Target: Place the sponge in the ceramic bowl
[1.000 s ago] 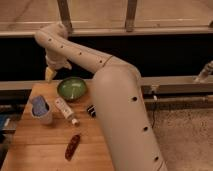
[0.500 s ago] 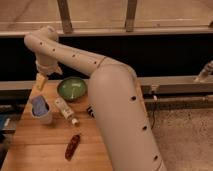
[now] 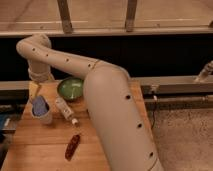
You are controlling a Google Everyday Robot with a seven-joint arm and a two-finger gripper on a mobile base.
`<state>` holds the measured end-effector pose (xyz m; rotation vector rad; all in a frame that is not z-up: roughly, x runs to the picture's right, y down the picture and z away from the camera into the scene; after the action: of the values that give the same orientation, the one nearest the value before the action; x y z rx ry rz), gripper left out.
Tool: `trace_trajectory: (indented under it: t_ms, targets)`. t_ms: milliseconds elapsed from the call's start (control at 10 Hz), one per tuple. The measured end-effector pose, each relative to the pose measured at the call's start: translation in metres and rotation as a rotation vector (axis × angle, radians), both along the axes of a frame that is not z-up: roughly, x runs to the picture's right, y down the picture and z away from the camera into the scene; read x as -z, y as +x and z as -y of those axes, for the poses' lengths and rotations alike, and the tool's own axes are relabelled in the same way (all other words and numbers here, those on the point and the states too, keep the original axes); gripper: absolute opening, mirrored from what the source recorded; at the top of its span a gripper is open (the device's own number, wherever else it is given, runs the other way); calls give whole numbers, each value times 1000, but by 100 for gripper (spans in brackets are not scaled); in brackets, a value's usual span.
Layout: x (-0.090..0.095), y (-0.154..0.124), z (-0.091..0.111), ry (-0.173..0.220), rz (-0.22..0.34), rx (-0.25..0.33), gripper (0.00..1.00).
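Note:
The sponge (image 3: 38,104), a small blue-lavender block, sits in the top of a pale cup (image 3: 44,118) on the left of the wooden table (image 3: 40,147). The ceramic bowl (image 3: 70,88) is green and glossy. It stands at the back of the table, right of the cup, and looks empty. My gripper (image 3: 34,91) hangs at the end of the bent white arm. It is just above and slightly behind the sponge, and left of the bowl.
A small pale bottle (image 3: 65,110) lies on its side between cup and bowl. A reddish-brown oblong item (image 3: 72,146) lies nearer the front. My thick arm (image 3: 112,110) covers the table's right side. A dark ledge and railing run behind.
The gripper has swung left and a little down, from beside the bowl's left rim to just over the sponge in the cup. The objects have not moved.

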<state>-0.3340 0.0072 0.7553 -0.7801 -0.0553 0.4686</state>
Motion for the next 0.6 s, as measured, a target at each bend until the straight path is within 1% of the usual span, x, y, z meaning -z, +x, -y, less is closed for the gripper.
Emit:
trace_trajectory:
  t_ms: [100, 600]
  targets:
    - [0, -4, -6, -13, 17, 13, 80]
    - [0, -5, -6, -17, 20, 17, 80]
